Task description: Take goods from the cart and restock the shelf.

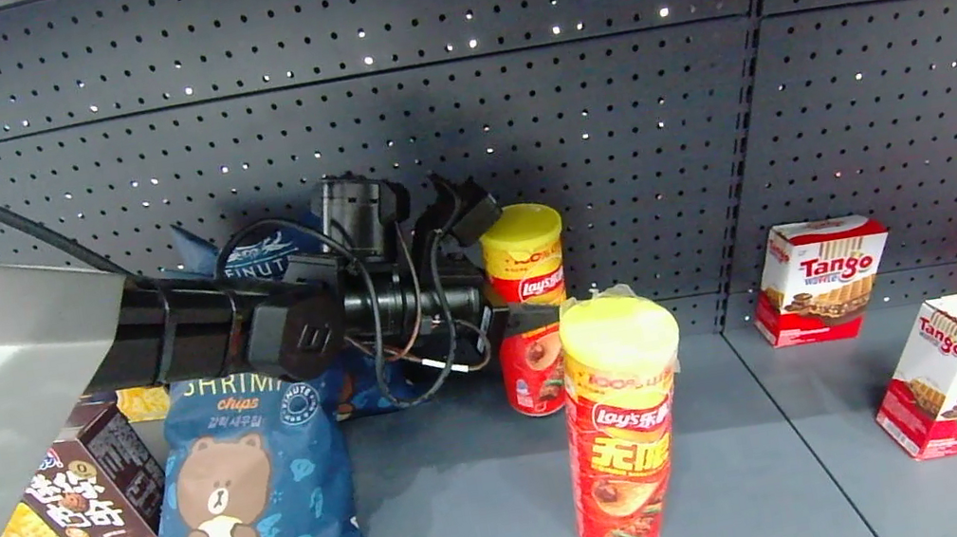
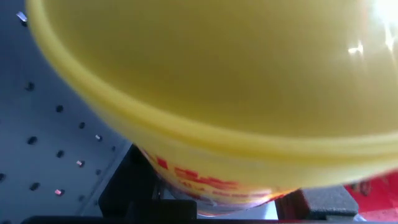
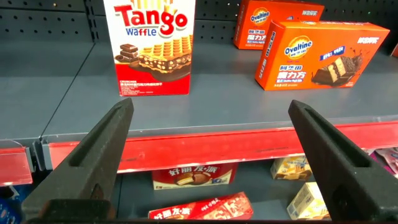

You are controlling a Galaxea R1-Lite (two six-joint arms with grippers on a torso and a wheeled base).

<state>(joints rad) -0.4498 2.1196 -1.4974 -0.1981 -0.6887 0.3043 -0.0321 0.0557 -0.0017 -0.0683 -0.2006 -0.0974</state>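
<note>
L gripper (image 1: 522,323) clamps rear chip can (image 1: 522,252) at mid-body. Can is upright at shelf (image 1: 477,499) rear, near pegboard (image 1: 631,139), behind front can (image 1: 624,428). R gripper (image 3: 210,112) is spread wide, holding nothing. Recommended: confirm base sits flat on deck, open jaws slowly, retract straight w/o clipping front can or blue snack bag (image 1: 252,477).

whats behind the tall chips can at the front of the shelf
A second can, yellow-lidded, held in the left gripper's jaws near the pegboard. The gripper covers its middle; the front can covers part of its side.
</note>
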